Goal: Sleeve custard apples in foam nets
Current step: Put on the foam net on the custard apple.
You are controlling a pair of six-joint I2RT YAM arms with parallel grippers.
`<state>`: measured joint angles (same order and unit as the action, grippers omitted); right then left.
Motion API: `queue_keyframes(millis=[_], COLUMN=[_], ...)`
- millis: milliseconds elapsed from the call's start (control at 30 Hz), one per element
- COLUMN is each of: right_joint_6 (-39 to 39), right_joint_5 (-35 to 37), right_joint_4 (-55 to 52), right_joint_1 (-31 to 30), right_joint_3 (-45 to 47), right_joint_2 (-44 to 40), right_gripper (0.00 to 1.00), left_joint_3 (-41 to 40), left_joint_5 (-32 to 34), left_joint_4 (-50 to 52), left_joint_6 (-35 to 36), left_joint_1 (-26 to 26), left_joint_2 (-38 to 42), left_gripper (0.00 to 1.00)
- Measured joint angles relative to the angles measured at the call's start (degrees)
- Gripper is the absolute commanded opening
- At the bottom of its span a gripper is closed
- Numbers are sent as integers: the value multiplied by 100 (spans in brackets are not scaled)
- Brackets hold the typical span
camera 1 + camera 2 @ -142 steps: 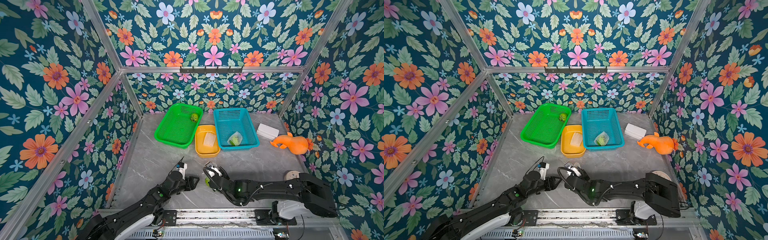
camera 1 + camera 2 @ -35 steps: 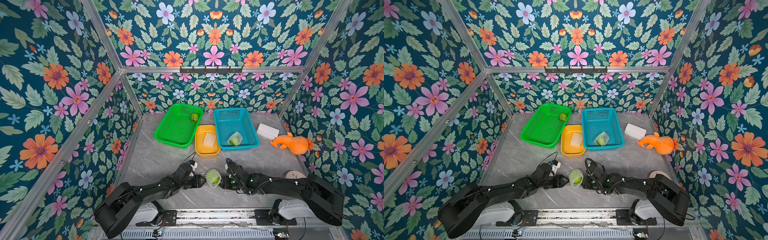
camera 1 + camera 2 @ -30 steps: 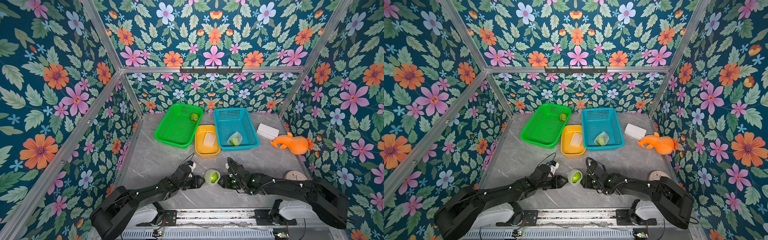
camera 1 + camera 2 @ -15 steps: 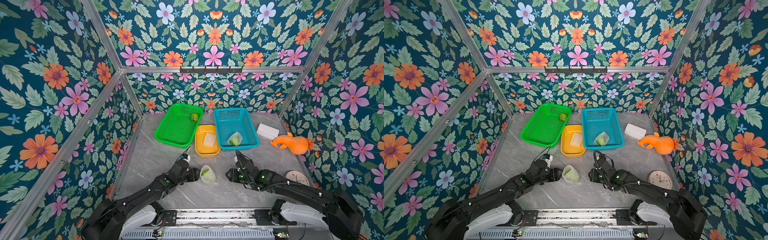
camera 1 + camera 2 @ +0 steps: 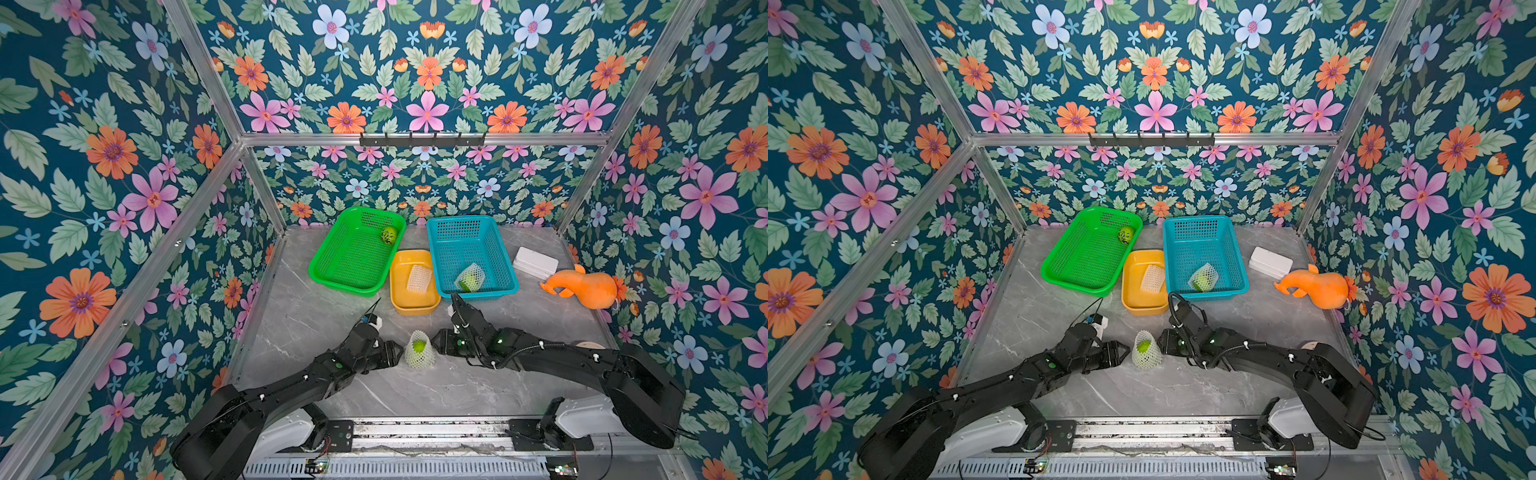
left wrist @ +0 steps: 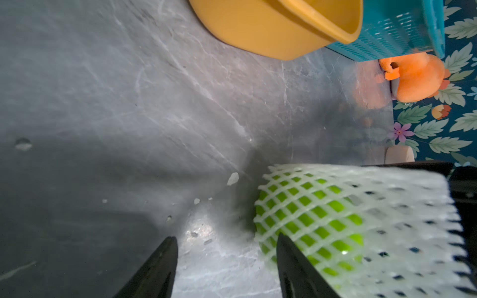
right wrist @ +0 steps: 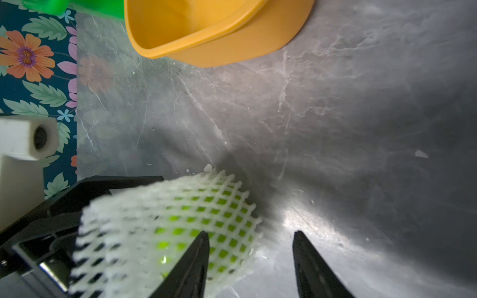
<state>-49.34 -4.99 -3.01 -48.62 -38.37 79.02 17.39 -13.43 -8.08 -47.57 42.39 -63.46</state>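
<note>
A custard apple in a white foam net (image 5: 419, 353) (image 5: 1145, 354) rests on the grey table between my two grippers. My left gripper (image 5: 399, 353) (image 6: 227, 247) is open just to its left, with nothing between the fingers. My right gripper (image 5: 435, 343) (image 7: 249, 242) is open just to its right, also with nothing between the fingers. Both wrist views show the netted fruit (image 6: 322, 219) (image 7: 180, 224) beside one finger, outside the jaws. A bare custard apple (image 5: 388, 235) lies in the green basket (image 5: 332, 257). A spare foam net (image 5: 419, 279) lies in the yellow tub (image 5: 399, 303). A sleeved fruit (image 5: 469, 279) lies in the blue basket (image 5: 498, 249).
A white box (image 5: 535, 262) and an orange gourd toy (image 5: 586, 286) lie at the back right. A round disc (image 5: 590, 345) shows behind my right arm. Flowered walls close in the left, back and right sides.
A second ago both grippers held the net at the fruit. They have let go and opened. The netted fruit now lies on the table, and the right gripper has come back close to it.
</note>
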Motion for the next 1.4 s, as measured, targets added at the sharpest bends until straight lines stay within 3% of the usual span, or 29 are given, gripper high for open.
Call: queue_keyframes(millis=[667, 1167, 1400], right_joint_6=[-422, -251, -166], right_joint_5=[367, 564, 487], right_joint_4=[428, -1228, -2085], right_joint_1=[-212, -291, -496], right_joint_3=[127, 142, 330], right_joint_2=[404, -927, -1602], right_gripper=[54, 59, 60], left_joint_3=[-138, -328, -330], left_joint_5=[-365, -413, -116], left_joint_4=[-647, -81, 166], left_joint_6=[-140, -50, -50], left_joint_1=[-7, 11, 11], left_joint_2=[-450, 151, 459], left_gripper=[64, 66, 68])
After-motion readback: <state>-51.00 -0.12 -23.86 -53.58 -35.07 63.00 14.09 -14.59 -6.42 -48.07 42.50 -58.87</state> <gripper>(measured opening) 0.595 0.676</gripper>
